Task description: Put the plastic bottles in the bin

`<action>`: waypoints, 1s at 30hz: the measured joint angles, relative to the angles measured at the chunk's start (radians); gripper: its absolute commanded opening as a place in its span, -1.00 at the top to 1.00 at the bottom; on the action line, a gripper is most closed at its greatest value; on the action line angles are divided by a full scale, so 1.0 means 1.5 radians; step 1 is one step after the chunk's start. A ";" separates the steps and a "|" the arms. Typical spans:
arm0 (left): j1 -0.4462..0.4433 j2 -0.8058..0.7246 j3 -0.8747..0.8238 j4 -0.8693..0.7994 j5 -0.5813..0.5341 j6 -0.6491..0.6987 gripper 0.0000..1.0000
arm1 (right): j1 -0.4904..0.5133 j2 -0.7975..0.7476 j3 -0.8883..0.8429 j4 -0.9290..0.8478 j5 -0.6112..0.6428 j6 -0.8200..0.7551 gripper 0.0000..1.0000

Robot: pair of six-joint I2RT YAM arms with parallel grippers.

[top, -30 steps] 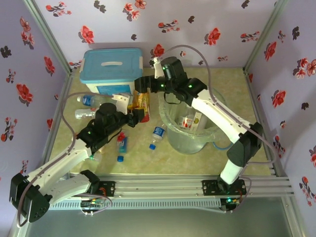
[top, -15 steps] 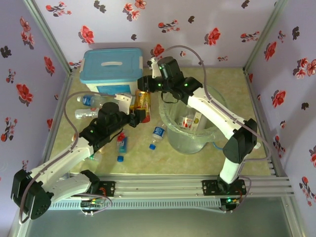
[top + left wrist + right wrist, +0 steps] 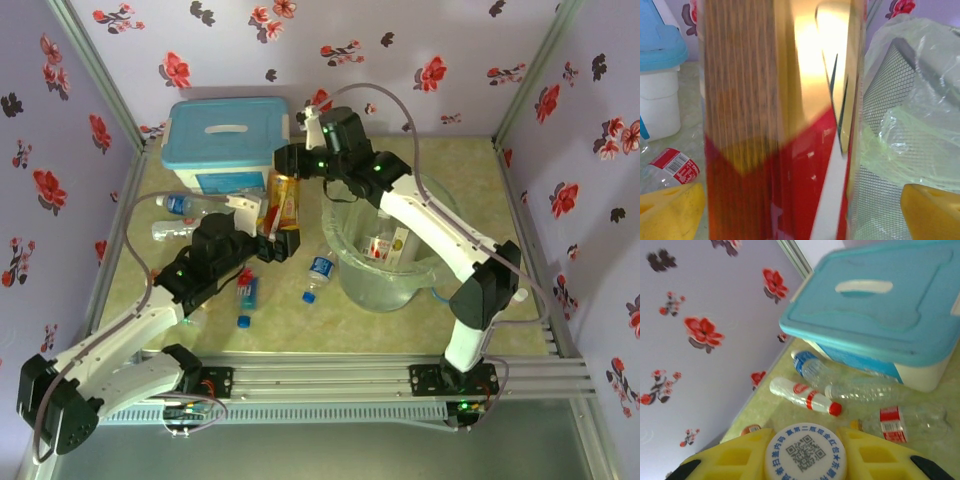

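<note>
Top external: a handover beside the bin.
The orange-labelled bottle hung upright toward the table's far edge, just left of the bin, with the right gripper above and the left gripper low. Left wrist: yellow fingers gaped wide of the label, seemingly leaving it to the other arm. Right wrist: jaws clamped its white cap, likely for carrying binward.

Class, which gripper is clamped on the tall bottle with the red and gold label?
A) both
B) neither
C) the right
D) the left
C: the right gripper squeezes the white cap of the bottle, while the left gripper stands open around its label.
</note>
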 measured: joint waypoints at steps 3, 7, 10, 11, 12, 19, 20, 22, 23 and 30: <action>0.000 -0.032 -0.019 -0.001 0.000 -0.014 -0.99 | -0.009 -0.001 0.047 0.002 0.004 -0.008 0.66; 0.000 -0.045 -0.030 -0.017 0.000 -0.035 -0.99 | -0.039 -0.008 0.095 0.007 0.012 -0.016 0.67; 0.000 -0.037 -0.030 -0.036 0.000 -0.048 -0.99 | -0.067 -0.035 0.100 0.007 0.020 -0.022 0.67; 0.000 -0.031 -0.030 -0.039 0.000 -0.051 -0.99 | -0.078 -0.048 0.100 0.003 0.026 -0.025 0.67; 0.000 -0.020 -0.030 -0.041 0.000 -0.056 -0.99 | -0.088 -0.061 0.099 -0.002 0.032 -0.030 0.68; -0.013 0.093 -0.030 -0.041 0.006 -0.081 -0.99 | -0.184 -0.238 0.026 -0.041 0.081 -0.061 0.76; -0.018 0.110 -0.030 -0.041 0.008 -0.084 -0.99 | -0.200 -0.269 0.007 -0.044 0.090 -0.063 0.77; -0.026 0.134 -0.030 -0.040 0.011 -0.089 -0.99 | -0.226 -0.327 -0.036 -0.053 0.104 -0.065 0.78; -0.028 0.145 -0.030 -0.039 0.013 -0.095 -0.99 | -0.234 -0.353 -0.061 -0.060 0.107 -0.065 0.79; -0.038 0.195 -0.030 0.004 0.016 -0.133 -0.99 | -0.246 -0.435 -0.242 -0.092 0.111 -0.051 0.80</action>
